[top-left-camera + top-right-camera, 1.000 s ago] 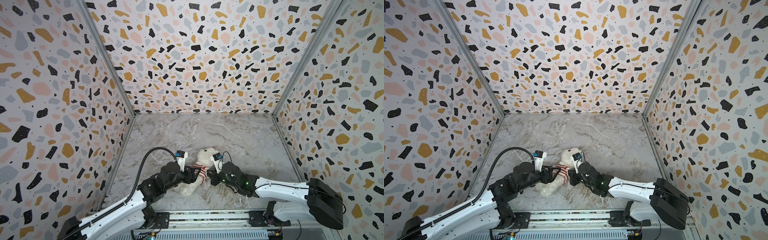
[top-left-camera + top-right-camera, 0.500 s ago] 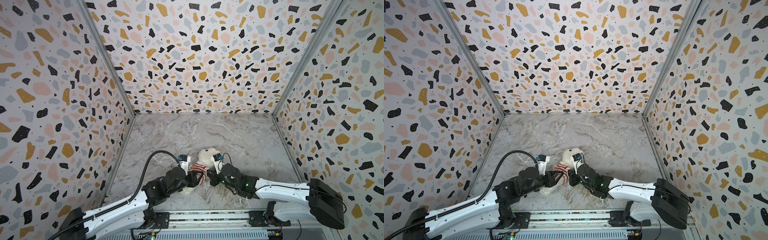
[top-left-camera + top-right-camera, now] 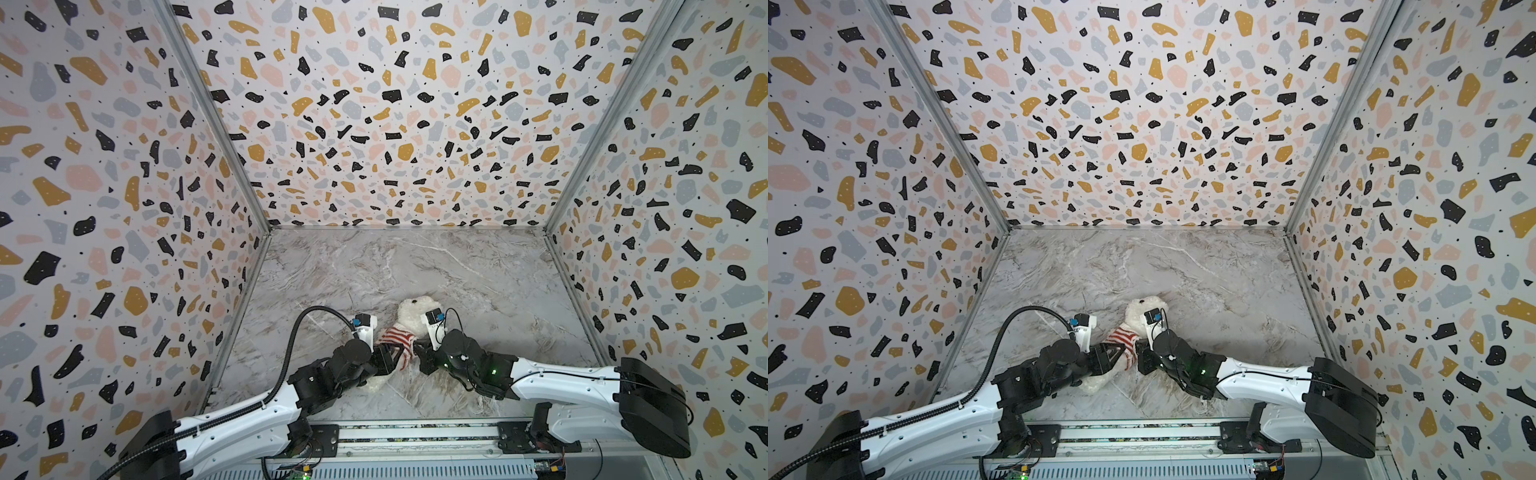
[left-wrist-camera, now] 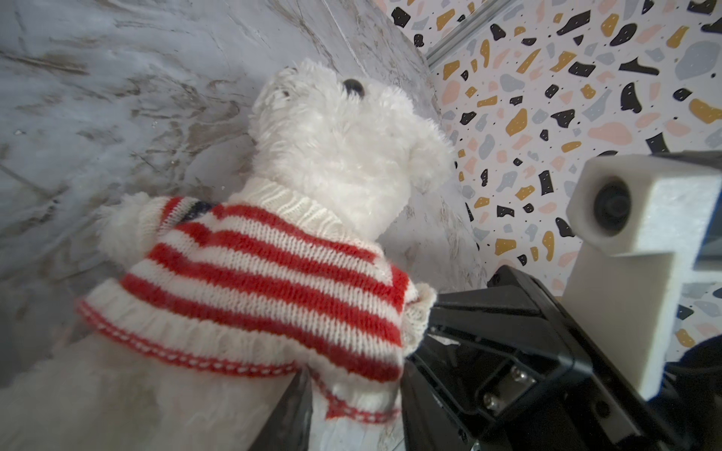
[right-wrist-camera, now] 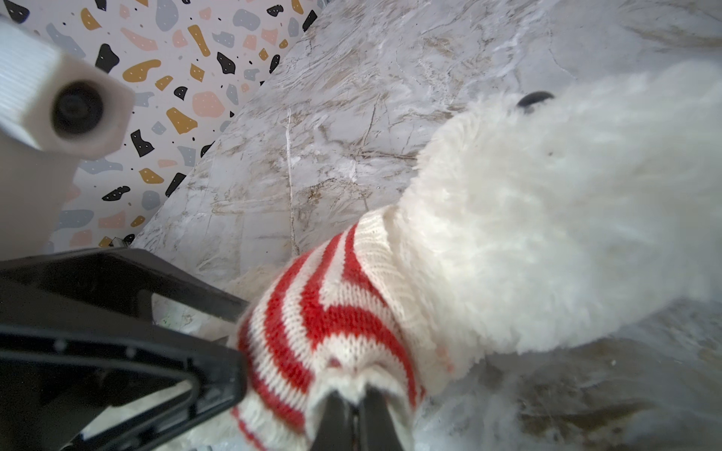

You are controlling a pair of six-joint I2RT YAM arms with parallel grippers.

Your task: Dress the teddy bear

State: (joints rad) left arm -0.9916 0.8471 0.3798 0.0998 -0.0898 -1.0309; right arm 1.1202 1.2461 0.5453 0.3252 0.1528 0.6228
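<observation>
While my right gripper point(image 5: 351, 406) stays pinched on the striped sweater point(image 4: 254, 273), the left gripper point(image 3: 390, 360) moves in at its hem, narrowing; gripped or not, I cannot tell; the teddy bear point(image 3: 412, 311) lies between them on the floor point(image 3: 457, 270), sweater due a tug down.

Two arms on show, white shells and black joints: left arm point(image 3: 249, 411), right arm point(image 3: 569, 384). A ribbed black cable point(image 3: 299, 328) arcs off the left one. There's a green light point(image 3: 493, 371) on the right wrist. A blocky white camera housing point(image 4: 644, 218) tops each wrist, silver screws point(image 4: 519, 374) in black casing.
</observation>
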